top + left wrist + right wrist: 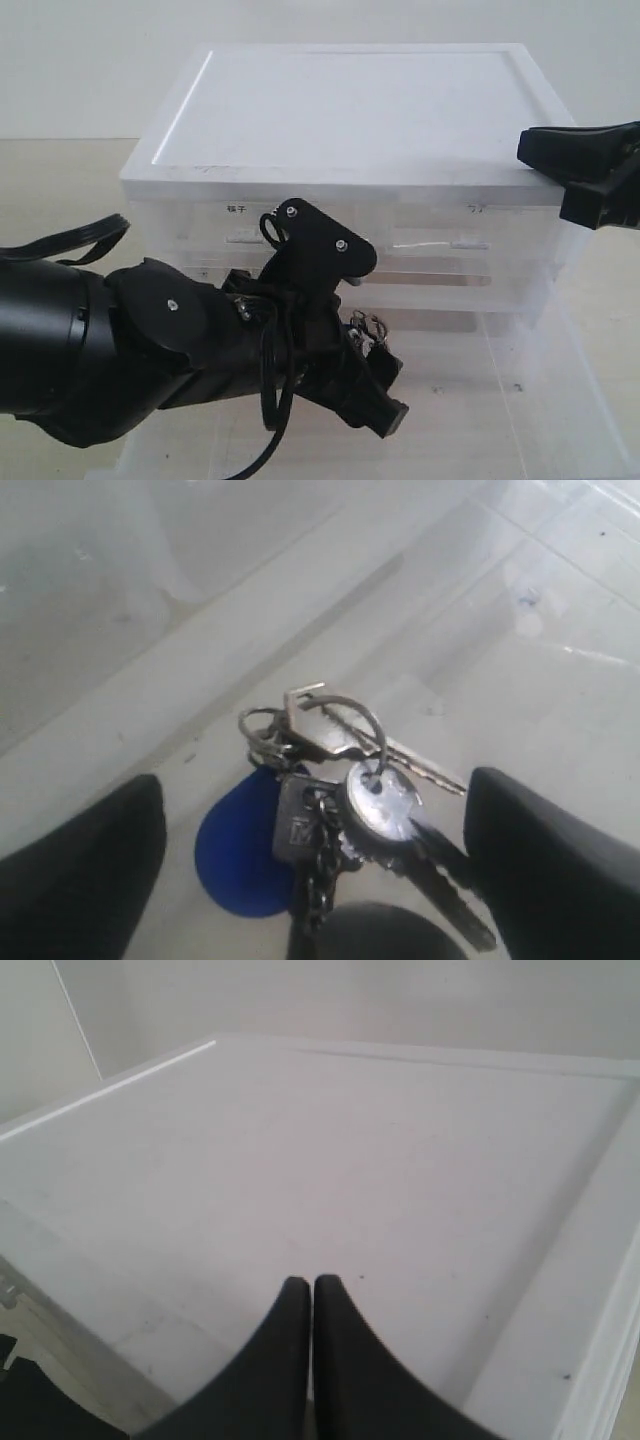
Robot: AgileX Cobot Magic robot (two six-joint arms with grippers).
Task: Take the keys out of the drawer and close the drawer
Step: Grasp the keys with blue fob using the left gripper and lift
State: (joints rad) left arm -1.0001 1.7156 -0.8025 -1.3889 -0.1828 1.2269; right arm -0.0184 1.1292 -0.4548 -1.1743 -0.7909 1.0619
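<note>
Squarely placed, the released left gripper (pixel 318 865) straddles the silver-grey keys with round blue tag (pixel 345 800) in the open translucent bottom drawer (pixel 565 400). Pinching and lifting should follow, while the right gripper (pixel 312 1305) sits clenched, empty.

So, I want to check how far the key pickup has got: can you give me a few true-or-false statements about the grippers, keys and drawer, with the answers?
1. The left gripper has its jaws open on either side of the keys. True.
2. The keys hang in the air above the drawer. False: they lie on the drawer's floor.
3. The drawer is pulled out. True.
4. The right gripper is open. False: its jaws are shut, and it sits over the white cabinet top.
5. The tag on the keys is red. False: it is blue.
</note>
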